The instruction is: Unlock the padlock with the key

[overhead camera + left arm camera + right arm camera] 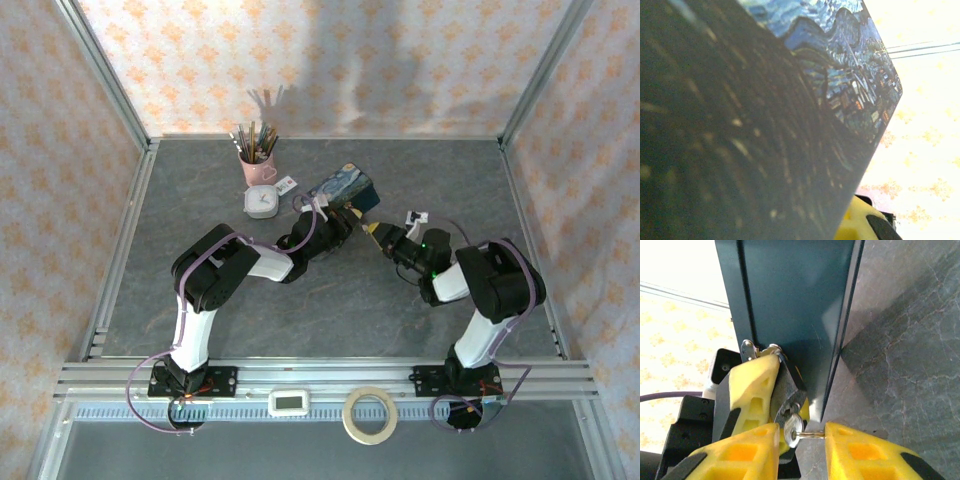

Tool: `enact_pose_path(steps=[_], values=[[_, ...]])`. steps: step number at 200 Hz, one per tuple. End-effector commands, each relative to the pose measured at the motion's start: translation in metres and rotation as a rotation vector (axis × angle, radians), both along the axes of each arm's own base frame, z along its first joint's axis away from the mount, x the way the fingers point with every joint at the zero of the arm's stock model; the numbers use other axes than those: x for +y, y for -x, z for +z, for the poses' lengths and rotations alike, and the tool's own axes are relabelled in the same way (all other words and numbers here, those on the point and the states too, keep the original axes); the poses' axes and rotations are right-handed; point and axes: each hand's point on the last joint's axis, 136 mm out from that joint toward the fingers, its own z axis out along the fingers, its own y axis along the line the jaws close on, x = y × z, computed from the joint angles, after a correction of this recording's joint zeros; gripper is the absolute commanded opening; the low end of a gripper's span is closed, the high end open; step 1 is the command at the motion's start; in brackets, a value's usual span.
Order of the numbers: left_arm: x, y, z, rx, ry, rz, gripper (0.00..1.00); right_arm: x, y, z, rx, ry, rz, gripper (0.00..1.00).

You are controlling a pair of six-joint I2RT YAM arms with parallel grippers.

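Note:
The small dark padlock [787,390] hangs from the clasp on the side of the blue painted box [790,300]. My left gripper [352,214] is shut on it; one yellow finger [752,385] lies along its left face, and a sliver of the other peeks out behind. The silvery key [794,430] sticks in the keyhole on the padlock's underside. My right gripper [801,440] is closing on the key's round head and its thin ring. In the top view the right gripper [376,232] meets the left one beside the box [345,187]. The left wrist view looks along the painted box [850,75].
A pink cup of brushes [255,160], a white round object [262,202] and a white tag [286,184] stand behind and left of the box. A tape roll [369,414] and a white timer [291,402] sit on the near rail.

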Motion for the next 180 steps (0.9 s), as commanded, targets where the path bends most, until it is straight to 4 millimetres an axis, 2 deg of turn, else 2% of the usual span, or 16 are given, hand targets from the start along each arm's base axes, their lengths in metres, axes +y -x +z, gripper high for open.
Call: enact_pose_path(steps=[1, 38, 66, 96, 149, 180], values=[[-0.013, 0.012, 0.028, -0.038, 0.057, -0.055, 0.0, 0.006, -0.008, 0.012, -0.076, 0.017, 0.029, 0.29], [-0.015, 0.013, 0.03, -0.041, 0.057, -0.058, 0.0, 0.015, -0.005, 0.016, -0.095, 0.0, 0.064, 0.26], [-0.015, 0.013, 0.03, -0.04, 0.058, -0.055, 0.0, 0.016, -0.001, 0.015, -0.083, -0.006, 0.071, 0.16], [-0.012, 0.01, 0.03, -0.047, 0.053, -0.04, 0.0, 0.017, 0.008, 0.013, -0.067, -0.022, 0.075, 0.19], [-0.015, 0.009, 0.033, -0.054, 0.064, -0.04, 0.0, 0.02, 0.013, 0.017, -0.06, -0.06, 0.083, 0.16], [-0.014, 0.01, 0.035, -0.059, 0.066, -0.039, 0.0, 0.021, 0.014, 0.021, -0.05, -0.112, 0.089, 0.03]])
